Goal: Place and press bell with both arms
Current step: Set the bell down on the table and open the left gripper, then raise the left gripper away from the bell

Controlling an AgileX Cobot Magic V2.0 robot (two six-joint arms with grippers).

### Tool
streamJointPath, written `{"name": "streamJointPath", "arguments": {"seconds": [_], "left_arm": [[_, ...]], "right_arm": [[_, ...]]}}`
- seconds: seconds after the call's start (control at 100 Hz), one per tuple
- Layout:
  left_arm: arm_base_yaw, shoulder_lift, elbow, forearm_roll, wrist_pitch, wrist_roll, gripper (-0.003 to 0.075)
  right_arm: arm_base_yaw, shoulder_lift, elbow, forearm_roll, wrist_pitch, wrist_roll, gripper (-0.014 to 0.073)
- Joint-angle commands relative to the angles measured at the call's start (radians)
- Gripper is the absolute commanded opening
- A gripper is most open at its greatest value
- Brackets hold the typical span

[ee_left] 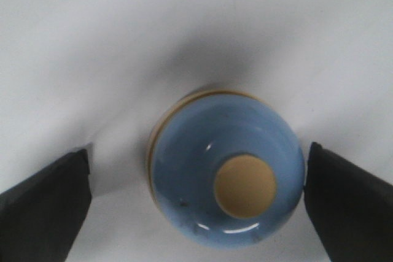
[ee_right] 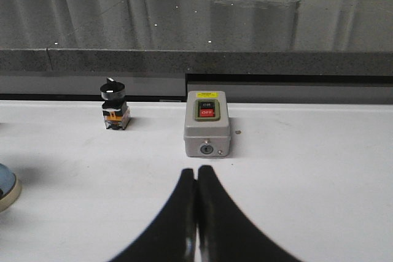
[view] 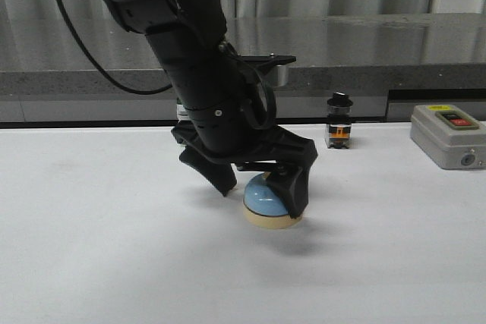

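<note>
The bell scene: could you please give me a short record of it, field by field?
bell: upright on the white table, cream button up
left gripper: open, fingers either side of the bell, one finger at the dome's edge
right gripper: shut, holding nothing
grey switch box: beyond the right gripper
small black-topped switch: near the table's far edge

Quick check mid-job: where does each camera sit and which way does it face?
Front: looks forward over the table; left hand open astride the bell.
Left wrist: looks down on the bell; its fingertips flank it.
Right wrist: low, faces the grey box; right hand shut.
Shared: bell in all three.
</note>
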Motion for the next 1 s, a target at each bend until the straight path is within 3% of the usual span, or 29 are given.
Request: {"name": "streamJointPath", "arguments": {"seconds": [0.0,0.5,0.72,0.99], "left_arm": [[-0.001,-0.090,-0.029,-0.010,-0.019,-0.004,0.0673],[0.034,-0.327,-0.027,-0.001,-0.048,-0.004,0.0672],[0.158,-0.499,0.033,-0.001,-0.062,-0.008,0.0671],[0.369,-0.745,0.288,-0.005,-0.152,-0.026,0.0671]], "right_arm": [[-0.005,-0.018,-0.014,-0.001,-0.085,-0.009,-0.0060],[-0.005,-0.018,-0.014,-0.001,-0.085,-0.009,-0.0060],[-0.005,-0.018,-0.014,-0.001,-0.085,-0.009,-0.0060],[-0.005,-0.018,-0.014,-0.001,-0.085,-0.009,-0.0060]]}}
